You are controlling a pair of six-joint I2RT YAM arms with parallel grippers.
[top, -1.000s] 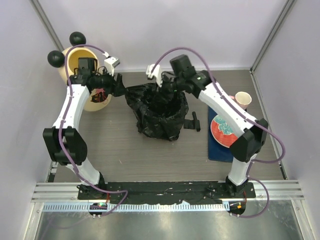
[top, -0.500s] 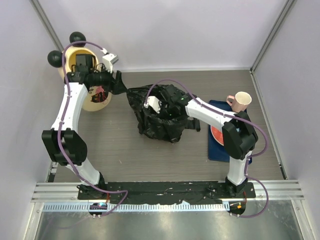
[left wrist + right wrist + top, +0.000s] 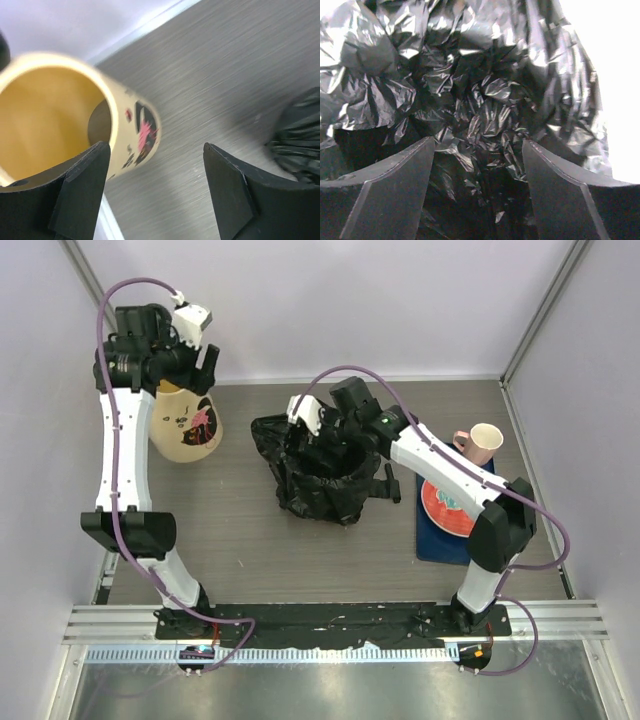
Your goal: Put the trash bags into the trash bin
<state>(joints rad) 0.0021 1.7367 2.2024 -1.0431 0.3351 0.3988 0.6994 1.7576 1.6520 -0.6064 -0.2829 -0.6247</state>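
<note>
Three views, taken in turn. Overhead: finds the trash bags [image 3: 320, 485] standing open-mouthed, crumpled and black, in the middle of the table [image 3: 240, 540], well apart from the trash bin [image 3: 185, 430] at the far left. Places the right gripper [image 3: 312, 435] down inside the bags' open mouth, jaws apart, clamped on nothing. Places the left gripper [image 3: 205, 358] raised over the bin's rim, likewise spread and empty, the mouth hidden under the arm. Notes a cup [image 3: 487, 438], a plate [image 3: 445, 505] and a blue mat [image 3: 440, 545] off to the right, away from the work. Left wrist: shows the bin's cream wall and yellowish inside [image 3: 60, 100] below the left finger, no black plastic visible within; catches an edge of the bags [image 3: 300, 145] at far right. Right wrist: shows only glossy crinkled plastic [image 3: 485, 100] beyond spread fingers, no fold pinched between them. Judges the step in hand as spreading the bags open, with none of the loading done. Calls next for raising the right jaws, still open, out of the bags and leaving the bags where they are; calls too for moving the left arm off the mouth.
</note>
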